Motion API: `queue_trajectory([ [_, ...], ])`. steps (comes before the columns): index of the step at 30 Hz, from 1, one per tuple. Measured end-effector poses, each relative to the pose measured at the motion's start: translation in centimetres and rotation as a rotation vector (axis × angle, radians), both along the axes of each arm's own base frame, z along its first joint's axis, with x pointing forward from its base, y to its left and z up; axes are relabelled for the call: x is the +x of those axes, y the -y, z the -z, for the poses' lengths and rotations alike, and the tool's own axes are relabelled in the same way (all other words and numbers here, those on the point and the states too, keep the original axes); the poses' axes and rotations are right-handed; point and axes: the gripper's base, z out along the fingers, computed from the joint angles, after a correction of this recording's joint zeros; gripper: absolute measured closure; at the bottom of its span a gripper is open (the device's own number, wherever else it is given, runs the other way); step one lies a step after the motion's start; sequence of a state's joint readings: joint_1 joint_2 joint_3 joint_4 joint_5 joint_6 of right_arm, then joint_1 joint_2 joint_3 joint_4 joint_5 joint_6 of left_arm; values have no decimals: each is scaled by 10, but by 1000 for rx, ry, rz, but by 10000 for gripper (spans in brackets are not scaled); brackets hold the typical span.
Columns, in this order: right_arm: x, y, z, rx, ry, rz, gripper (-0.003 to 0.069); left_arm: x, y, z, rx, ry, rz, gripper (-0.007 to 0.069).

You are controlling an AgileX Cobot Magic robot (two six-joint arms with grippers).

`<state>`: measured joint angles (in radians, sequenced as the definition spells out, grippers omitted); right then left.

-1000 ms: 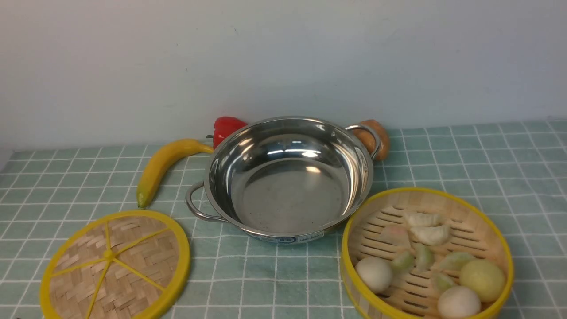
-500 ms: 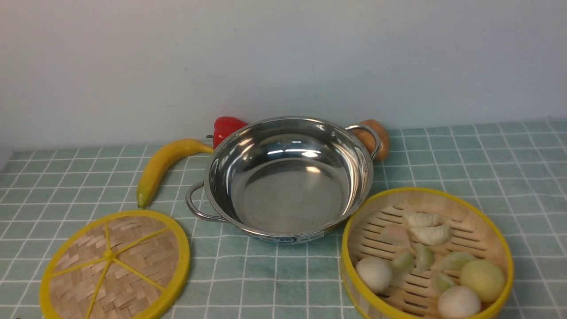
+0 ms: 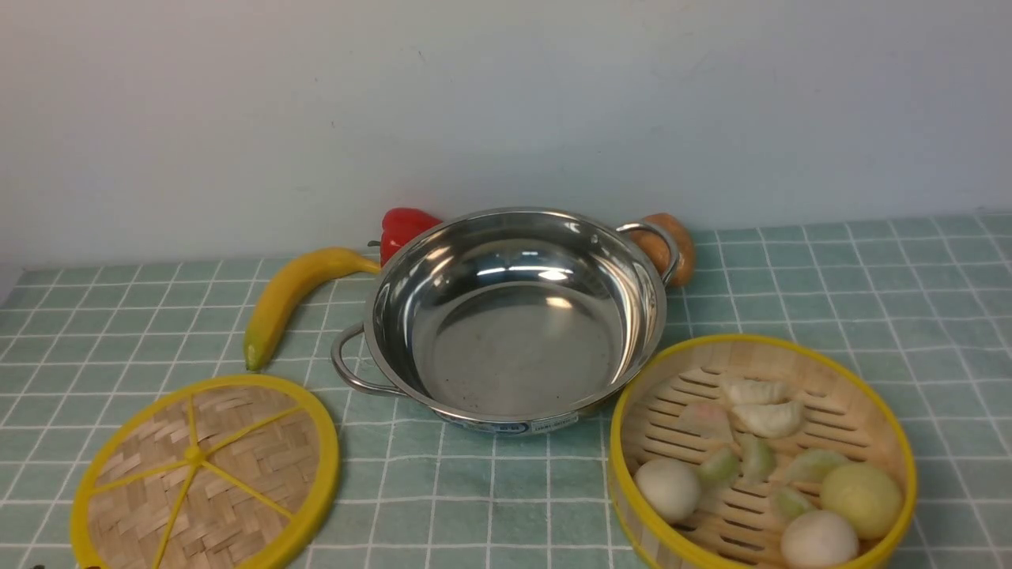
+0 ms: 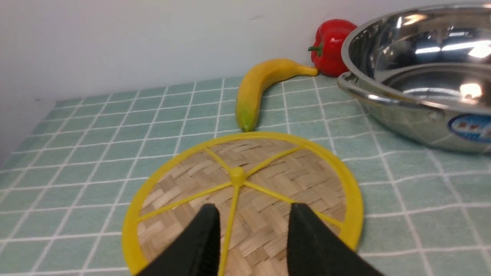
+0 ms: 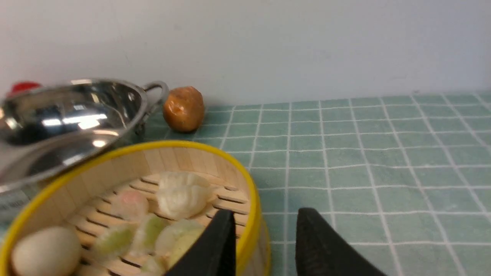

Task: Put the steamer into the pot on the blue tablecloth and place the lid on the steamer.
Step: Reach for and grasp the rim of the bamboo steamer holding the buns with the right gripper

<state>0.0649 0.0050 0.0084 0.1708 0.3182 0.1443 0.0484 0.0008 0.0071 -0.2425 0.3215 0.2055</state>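
Note:
The steamer (image 3: 763, 454), a yellow-rimmed bamboo basket with dumplings and buns, sits at front right on the blue tablecloth (image 3: 870, 300). The empty steel pot (image 3: 510, 316) stands in the middle. The flat woven lid (image 3: 205, 474) lies at front left. Neither gripper shows in the front view. In the left wrist view my left gripper (image 4: 253, 209) is open above the lid (image 4: 245, 188), its fingers either side of a yellow spoke. In the right wrist view my right gripper (image 5: 266, 214) is open, with one finger over the steamer (image 5: 126, 203) and the other outside its rim.
A yellow banana (image 3: 288, 296) lies left of the pot, a red pepper (image 3: 403, 229) behind it, and a brown round thing (image 3: 672, 245) by the pot's right handle. A pale wall runs along the back.

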Motion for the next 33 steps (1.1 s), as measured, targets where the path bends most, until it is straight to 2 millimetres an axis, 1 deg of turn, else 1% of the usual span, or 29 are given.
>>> queue_trajectory([
  [1,0,0,0,17,-1,0,416,0,1,0,-37,4,-1,381],
  [2,0,-2,-2,154,4,2,416,0,3,-2,-167,9,-2,381],
  [4,0,-3,-5,335,11,6,416,0,7,-3,-347,12,-3,381],
  [6,0,-4,-6,460,15,9,416,0,10,-5,-509,13,1,381],
  [7,0,-5,-8,582,14,11,416,0,12,-7,-613,14,6,381],
  [8,0,-5,-8,594,15,12,416,0,12,-7,-627,15,7,381],
  [12,0,-5,-11,756,23,16,416,0,15,-11,-803,23,16,381],
  [20,0,-4,-12,807,32,22,416,1,13,-13,-832,51,3,381],
  [26,1,0,-16,813,89,42,416,2,8,-17,-842,122,-35,381],
  [29,1,1,-18,817,114,51,416,2,3,-21,-889,180,-70,381],
  [32,1,7,-24,955,194,89,416,2,-6,-28,-1006,280,-138,381],
  [33,1,7,-24,964,193,89,416,2,-6,-28,-1014,286,-142,381],
])
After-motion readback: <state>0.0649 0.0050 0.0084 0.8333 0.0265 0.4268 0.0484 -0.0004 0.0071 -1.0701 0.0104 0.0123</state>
